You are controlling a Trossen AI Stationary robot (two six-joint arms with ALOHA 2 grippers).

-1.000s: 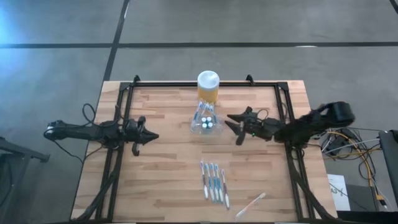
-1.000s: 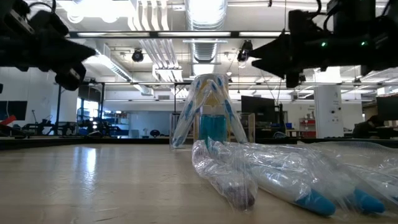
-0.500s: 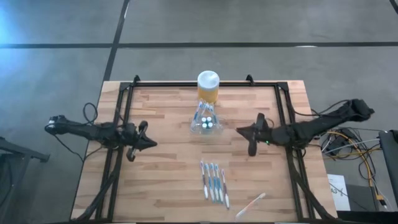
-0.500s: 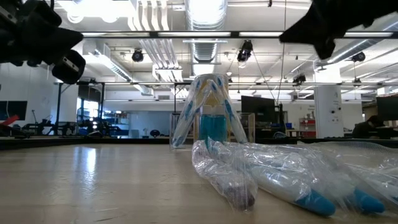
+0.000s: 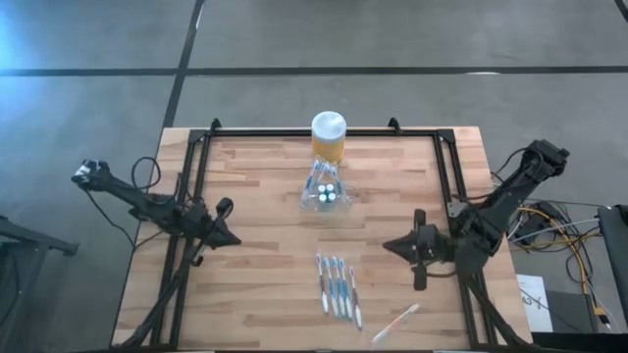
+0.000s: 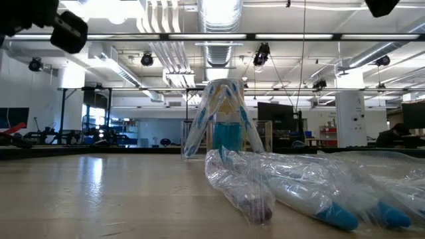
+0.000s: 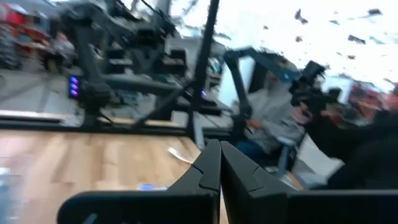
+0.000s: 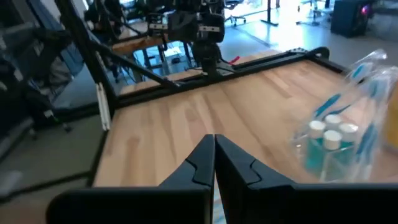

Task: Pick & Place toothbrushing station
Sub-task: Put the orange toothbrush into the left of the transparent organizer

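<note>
A: Where's the toothbrushing station?
B: Standing mid-surface, just in front of the yellow jar, with nothing holding it
A: And the claws?
B: Left claw sits closed at the left edge, empty. Right claw is closed too, empty, near the wrapped toothbrushes

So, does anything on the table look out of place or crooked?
One wrapped item lies slanted near the table's front edge, apart from the neat row of wrapped toothbrushes. The toothbrushing station stands upright before the yellow jar. Nothing is spilled.
</note>
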